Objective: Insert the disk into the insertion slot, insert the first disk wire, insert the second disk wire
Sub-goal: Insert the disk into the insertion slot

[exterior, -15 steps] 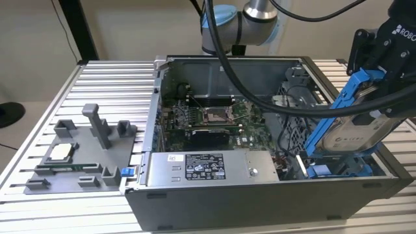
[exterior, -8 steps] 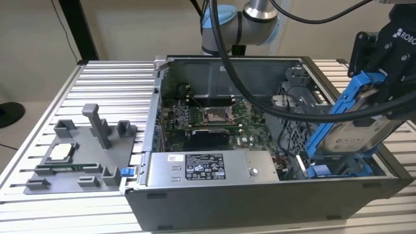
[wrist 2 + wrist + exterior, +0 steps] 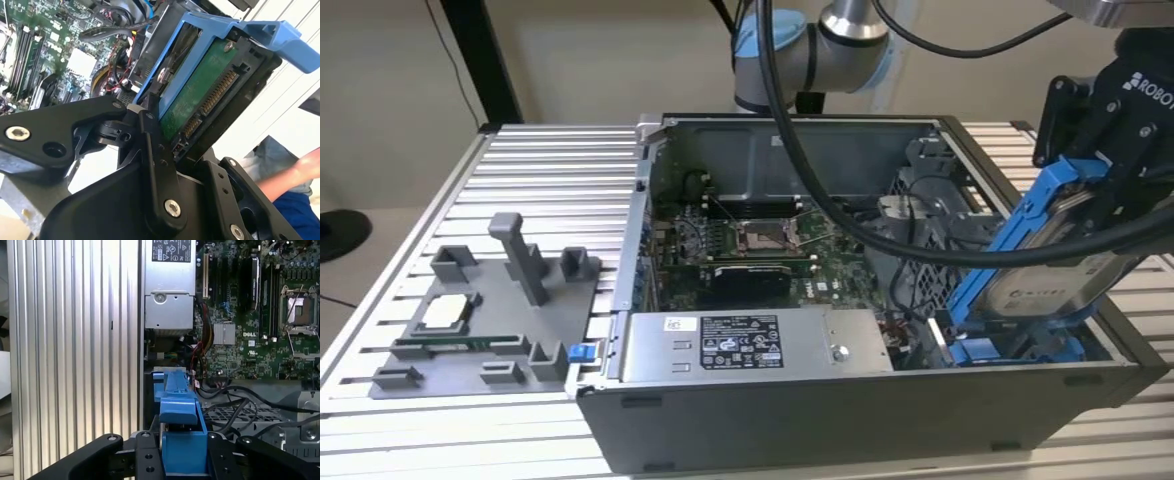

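The gripper (image 3: 1091,170) has its fingers (image 3: 151,145) clamped tight on the blue frame of the disk (image 3: 1041,285), gripping it from both sides. The disk hangs tilted at the exterior view's right end of the open computer case (image 3: 854,410), connector end up, lower end right at the insertion slot (image 3: 1047,342), beside the power supply box (image 3: 747,345). Not seated flat yet.

A ribbed aluminium table (image 3: 540,165) carries an open computer case (image 3: 854,420) and grey fixture (image 3: 480,345).
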`<state>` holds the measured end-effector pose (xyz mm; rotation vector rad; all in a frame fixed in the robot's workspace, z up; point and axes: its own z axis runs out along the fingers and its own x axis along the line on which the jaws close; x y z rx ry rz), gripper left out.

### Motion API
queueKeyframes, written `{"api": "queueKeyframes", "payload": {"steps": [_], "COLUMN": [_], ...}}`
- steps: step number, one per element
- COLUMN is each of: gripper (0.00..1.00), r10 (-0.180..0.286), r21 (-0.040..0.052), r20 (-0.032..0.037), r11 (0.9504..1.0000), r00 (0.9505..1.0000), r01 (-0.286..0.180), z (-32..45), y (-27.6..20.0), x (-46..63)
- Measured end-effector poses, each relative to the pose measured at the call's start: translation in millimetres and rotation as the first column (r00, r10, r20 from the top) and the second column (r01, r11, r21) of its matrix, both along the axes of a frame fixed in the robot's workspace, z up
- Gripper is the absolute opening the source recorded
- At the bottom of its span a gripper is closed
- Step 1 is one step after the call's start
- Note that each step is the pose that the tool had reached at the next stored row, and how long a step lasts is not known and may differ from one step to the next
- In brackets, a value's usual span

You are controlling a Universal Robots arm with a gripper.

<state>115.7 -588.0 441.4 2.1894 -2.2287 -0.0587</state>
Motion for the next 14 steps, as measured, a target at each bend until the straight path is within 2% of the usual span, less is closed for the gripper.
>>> {"api": "queueKeyframes", "payload": {"steps": [9, 14], "gripper": [0.0, 0.0], "r10": [0.0, 0.0], "r21": [0.0003, 0.0006], "r20": [0.0002, 0.006], "r11": [1.0, 1.0], "r00": [1.0, 1.0], "r01": [0.0, 0.0], "z": [-3.1, -5.9], "y": [0.0, 0.4], "x": [0.1, 0.1]}}
